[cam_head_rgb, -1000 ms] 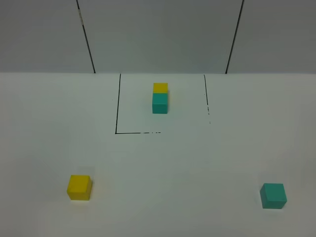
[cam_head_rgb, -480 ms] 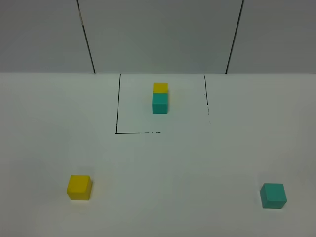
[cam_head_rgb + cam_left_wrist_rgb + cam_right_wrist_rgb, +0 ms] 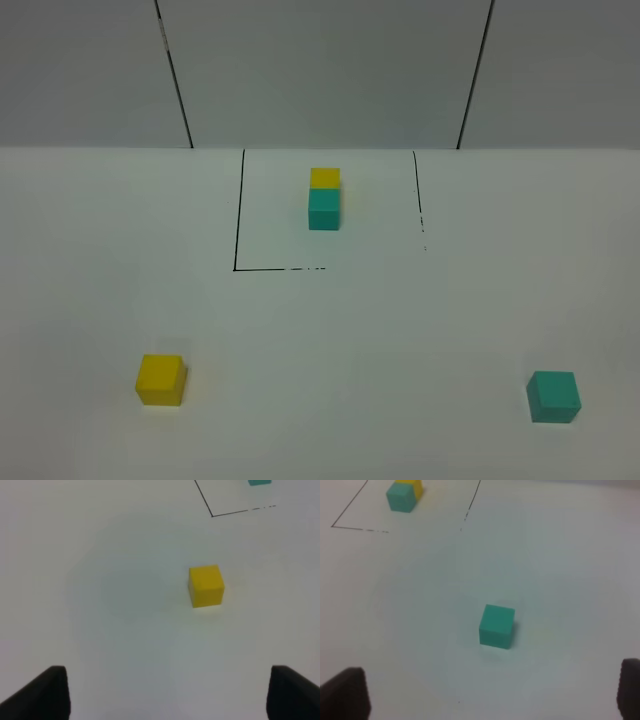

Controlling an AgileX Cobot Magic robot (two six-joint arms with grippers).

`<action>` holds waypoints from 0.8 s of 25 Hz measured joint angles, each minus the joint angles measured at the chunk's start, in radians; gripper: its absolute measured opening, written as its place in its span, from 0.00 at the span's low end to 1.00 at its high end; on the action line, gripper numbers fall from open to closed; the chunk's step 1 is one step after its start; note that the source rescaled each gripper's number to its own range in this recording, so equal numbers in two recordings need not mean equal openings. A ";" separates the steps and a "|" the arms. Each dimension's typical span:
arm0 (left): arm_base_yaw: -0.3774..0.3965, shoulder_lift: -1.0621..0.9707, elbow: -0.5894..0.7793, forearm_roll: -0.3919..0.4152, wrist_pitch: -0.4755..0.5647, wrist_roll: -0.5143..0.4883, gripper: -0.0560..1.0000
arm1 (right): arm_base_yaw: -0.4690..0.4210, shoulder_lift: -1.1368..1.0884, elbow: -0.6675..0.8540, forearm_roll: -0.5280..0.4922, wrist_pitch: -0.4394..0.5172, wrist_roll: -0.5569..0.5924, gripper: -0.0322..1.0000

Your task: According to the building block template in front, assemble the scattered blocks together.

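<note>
A white tabletop point(image 3: 340, 340) carries three pieces of block work under the high camera; the building block template point(image 3: 324, 198), a small yellow cube and a teal-green cube touching as one pair, sits inside a thin black outline point(image 3: 238, 215) at the far middle of the surface, with the yellow half on the far side of the teal half; the outline's right line is broken into dashes and its near line runs only partway. The two scattered blocks lie well apart from each other and from the template; the yellow cube point(image 3: 161, 379) rests flat at the near left, and the teal cube point(image 3: 553, 396) rests flat at the near right, both outside the outline. In the left wrist view the left claw point(image 3: 167, 692) stands spread wide with nothing between its dark fingertips point(image 3: 42, 695); the yellow cube point(image 3: 206, 585) lies ahead of it on the bare surface, apart from both tips, and a corner of the outline shows beyond. In the right wrist view the right claw point(image 3: 487, 690) is likewise spread wide and grips nothing; the teal cube point(image 3: 496, 625) sits ahead of it, clear of either tip, with the template point(image 3: 404, 494) farther off inside its outline. Grey wall point(image 3: 320, 70) panels close the scene behind.
</note>
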 joint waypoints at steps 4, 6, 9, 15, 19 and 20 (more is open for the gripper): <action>0.000 0.081 -0.024 0.001 -0.035 -0.058 0.92 | 0.000 0.000 0.000 0.000 0.000 0.000 1.00; 0.000 0.163 -0.044 0.001 -0.040 -0.067 0.97 | 0.000 0.000 0.000 0.000 0.000 0.000 1.00; 0.000 0.338 -0.097 -0.022 -0.039 -0.070 1.00 | 0.000 0.000 0.000 0.000 0.000 0.000 1.00; 0.000 0.689 -0.259 -0.099 -0.049 -0.038 0.97 | 0.000 0.000 0.000 0.000 0.000 0.000 1.00; 0.000 0.905 -0.352 -0.102 -0.057 -0.035 0.87 | 0.000 0.000 0.000 0.000 0.000 0.000 1.00; 0.000 0.957 -0.370 -0.103 -0.058 -0.035 0.85 | 0.000 0.000 0.000 0.000 0.000 0.000 1.00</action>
